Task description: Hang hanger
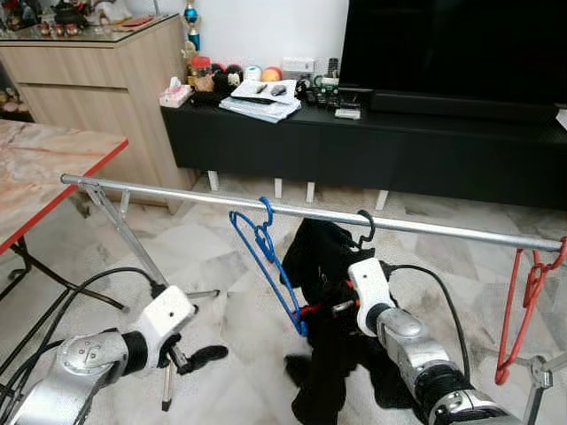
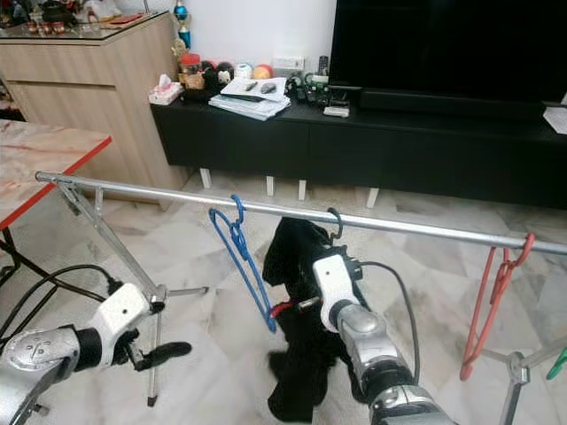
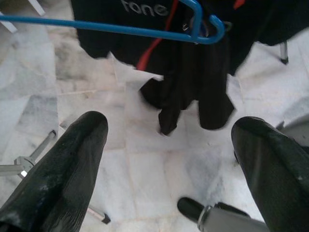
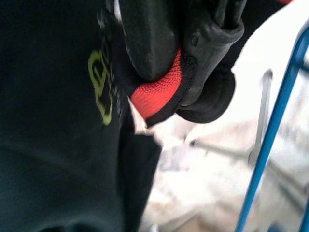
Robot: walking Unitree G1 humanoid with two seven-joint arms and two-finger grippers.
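Observation:
A silver rail (image 1: 195, 197) runs across in front of me. On it hang a blue hanger (image 1: 266, 248), a red hanger (image 1: 521, 301) at the far right, and between them a black hanger's hook (image 1: 365, 226) carrying a black garment (image 1: 321, 252). My right gripper (image 1: 330, 310) is just below the rail, shut on the garment's red-trimmed edge (image 4: 157, 96), with its fingers (image 4: 145, 38) clamped together. My left gripper (image 1: 199, 357) hangs low on the left, open and holding nothing, with its fingers (image 3: 72, 164) pointing toward the garment's hem (image 3: 193, 87).
The rack's slanted leg (image 1: 124, 239) stands at left, with my left arm's cables (image 1: 80, 292) looping in the air near it. A red-edged marble table (image 1: 44, 168) is at far left. Behind the rail are a black TV cabinet (image 1: 399, 150) and a wooden sideboard (image 1: 97, 80).

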